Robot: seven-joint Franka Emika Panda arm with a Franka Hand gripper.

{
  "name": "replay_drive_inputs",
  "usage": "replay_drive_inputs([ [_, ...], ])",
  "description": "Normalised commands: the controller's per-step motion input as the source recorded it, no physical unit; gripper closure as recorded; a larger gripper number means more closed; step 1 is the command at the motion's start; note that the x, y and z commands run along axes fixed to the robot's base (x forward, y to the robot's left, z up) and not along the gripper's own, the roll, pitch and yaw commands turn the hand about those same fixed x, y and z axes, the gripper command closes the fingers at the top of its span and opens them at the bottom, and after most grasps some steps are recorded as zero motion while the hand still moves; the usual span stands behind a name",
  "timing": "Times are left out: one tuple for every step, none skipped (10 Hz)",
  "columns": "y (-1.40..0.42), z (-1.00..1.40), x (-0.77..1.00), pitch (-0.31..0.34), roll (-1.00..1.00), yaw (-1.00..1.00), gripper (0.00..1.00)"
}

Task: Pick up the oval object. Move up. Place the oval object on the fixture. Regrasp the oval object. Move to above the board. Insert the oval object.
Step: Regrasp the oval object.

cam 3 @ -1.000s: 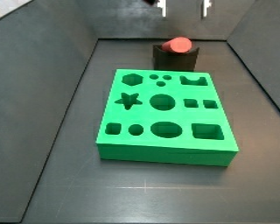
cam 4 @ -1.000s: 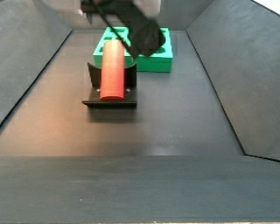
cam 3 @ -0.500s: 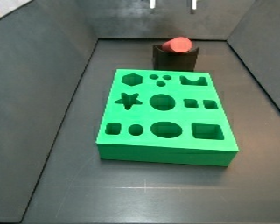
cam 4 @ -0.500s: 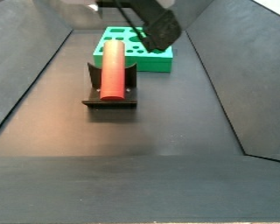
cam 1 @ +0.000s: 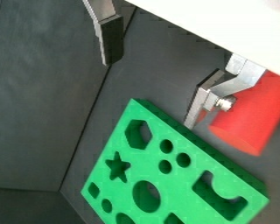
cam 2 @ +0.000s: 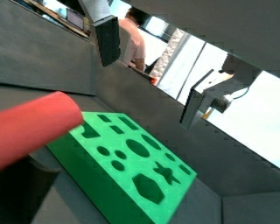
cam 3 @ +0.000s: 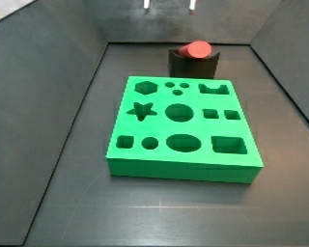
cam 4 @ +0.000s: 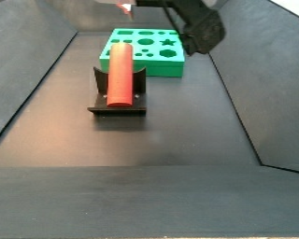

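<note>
High above the fixture, the end effector hangs with fingers spread wide, gripping nothing. On the fixture lies the oval object, apparently free, just behind the board. Regrasp well: descend centred, straddle the peg squarely, close evenly.

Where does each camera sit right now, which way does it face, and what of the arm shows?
Wrist views: on the wrist, looking down past open gripper at the board and oval object.
Side view: beyond the board, facing the fixture; fingertips at top.
Side view: beyond the fixture, facing the board; arm overhead.
All share the board.
</note>
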Motion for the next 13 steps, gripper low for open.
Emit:
replay_drive_inputs([
  [0.00, 0.02, -0.58, -0.162, -0.04, 0.04, 0.00],
  [-0.44, -1.00, -0.37, -0.018, 0.83, -1.00, 0.00],
  [-0.44, -1.00, -0.25, -0.023, 0.84, -1.00, 0.00],
  [-0.35, -0.84, -0.03, -0.055, 0.84, -1.00, 0.00],
  [-0.18, -0.64, 0.01, -0.076, 0.82, -1.00, 0.00],
  [-0.11, -0.52, 0.01, -0.092, 0.81, -1.00, 0.00],
  [-0.06, -0.23, 0.03, -0.132, 0.80, -1.00, 0.00],
  [-0.03, -0.09, 0.03, -0.151, 0.79, -1.00, 0.00],
  [-0.03, -0.04, 0.02, -0.173, 0.78, -1.00, 0.00],
  [-0.02, -0.03, 0.00, -0.203, 0.78, -1.00, 0.00],
  [-0.02, -0.02, 0.00, -0.224, 0.77, -1.00, 0.00],
  [-0.02, -0.01, -0.02, -0.252, 0.77, -1.00, 0.00],
  [-0.02, 0.00, -0.03, -0.271, 0.76, -1.00, 0.00],
])
